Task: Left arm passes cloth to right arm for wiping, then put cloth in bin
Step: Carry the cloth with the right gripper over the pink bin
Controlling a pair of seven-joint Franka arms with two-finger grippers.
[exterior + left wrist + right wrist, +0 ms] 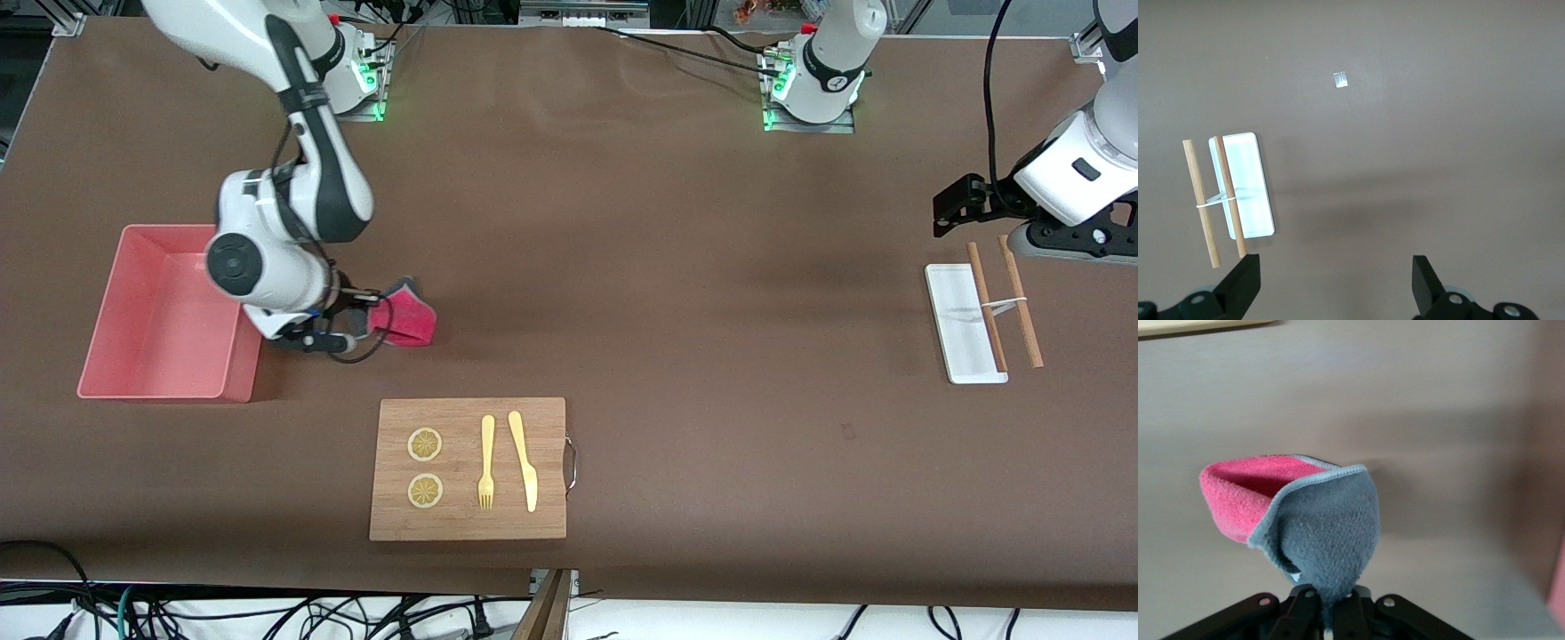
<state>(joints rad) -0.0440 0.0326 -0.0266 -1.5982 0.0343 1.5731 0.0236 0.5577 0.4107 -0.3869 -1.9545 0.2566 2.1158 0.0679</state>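
Note:
My right gripper [369, 313] [1331, 600] is shut on the cloth [409, 317], pinching its grey underside. The cloth [1318, 527] folds over from the jaws, crimson-pink inside and grey outside. It is held low over bare table, just beside the bin [107, 307] on the side toward the left arm's end. The salmon-pink bin holds nothing that I can see. The left arm [1080, 169] waits at its own end of the table. My left gripper [1336, 287] is open above bare table, with nothing between its fingers.
A wooden board [467, 516] with a fork, a knife and two lemon slices lies nearer the front camera than the cloth. Beside the left gripper sits a flat white tray [956, 329] [1251, 180], with two banded wooden sticks [1022, 307].

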